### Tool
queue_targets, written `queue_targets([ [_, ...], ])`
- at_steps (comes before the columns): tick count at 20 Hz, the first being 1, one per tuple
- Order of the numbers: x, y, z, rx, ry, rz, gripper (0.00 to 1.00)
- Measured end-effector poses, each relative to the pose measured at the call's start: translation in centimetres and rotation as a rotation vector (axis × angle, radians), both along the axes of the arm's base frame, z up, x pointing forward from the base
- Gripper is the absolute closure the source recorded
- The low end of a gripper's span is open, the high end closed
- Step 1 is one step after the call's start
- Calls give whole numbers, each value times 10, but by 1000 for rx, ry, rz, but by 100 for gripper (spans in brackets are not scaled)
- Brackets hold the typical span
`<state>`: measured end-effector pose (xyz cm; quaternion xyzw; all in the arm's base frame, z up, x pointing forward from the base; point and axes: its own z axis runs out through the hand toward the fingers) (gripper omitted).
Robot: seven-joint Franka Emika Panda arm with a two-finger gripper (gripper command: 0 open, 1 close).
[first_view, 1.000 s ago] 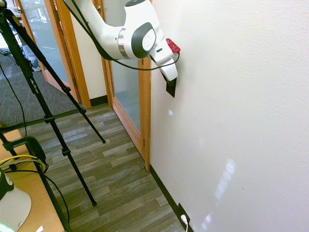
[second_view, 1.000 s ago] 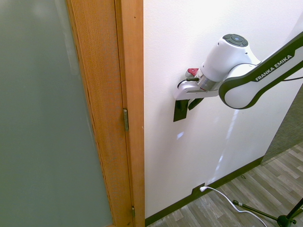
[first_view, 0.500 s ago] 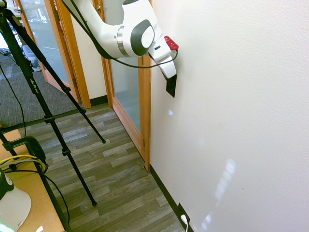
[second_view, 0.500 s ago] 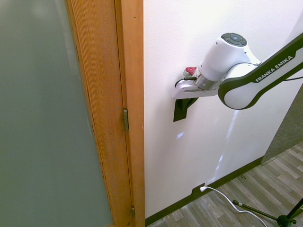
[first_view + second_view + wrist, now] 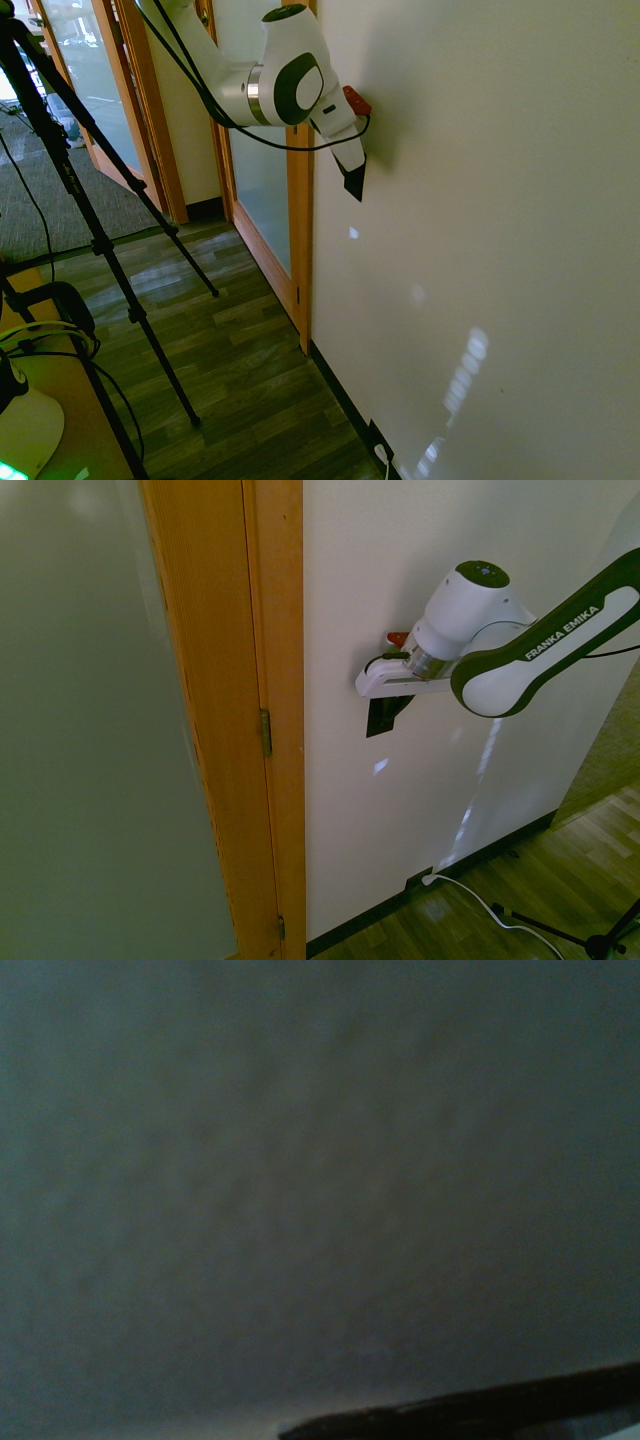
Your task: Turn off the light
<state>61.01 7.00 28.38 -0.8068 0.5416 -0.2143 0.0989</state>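
Note:
The light switch (image 5: 355,182) is a small black upright plate on the white wall, just beside the wooden door frame. It also shows in the second exterior view as the switch (image 5: 379,718), with only its lower part visible. My gripper (image 5: 353,160) is pressed against the wall over the plate's upper part, and its white hand (image 5: 385,680) lies flat along the wall, hiding the top of the plate. The wrist view shows only dim, blurred wall with a dark strip (image 5: 480,1415) along its bottom edge. No lamp is in view.
A wooden door frame (image 5: 255,720) with frosted glass stands right next to the switch. Low on the wall sits another black plate (image 5: 417,884) with a white cord (image 5: 480,905) plugged in. A black tripod (image 5: 100,240) stands on the wood floor.
The room has turned noticeably dimmer than in the earlier frames. The hand has shifted slightly downward along the wall over the switch plate.

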Motion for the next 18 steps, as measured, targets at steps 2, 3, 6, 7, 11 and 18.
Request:
queue_targets([
  [2,-1,-1,0,7,-4,1,0],
  [3,-2,-2,-1,10,-10,2,0],
  [6,-4,-3,-2,16,-22,5,0],
  [7,-5,-3,-2,18,-25,5,0],
  [11,-15,-6,-14,21,-15,5,0],
  [18,-52,-29,-41,-1,-45,14,0],
])
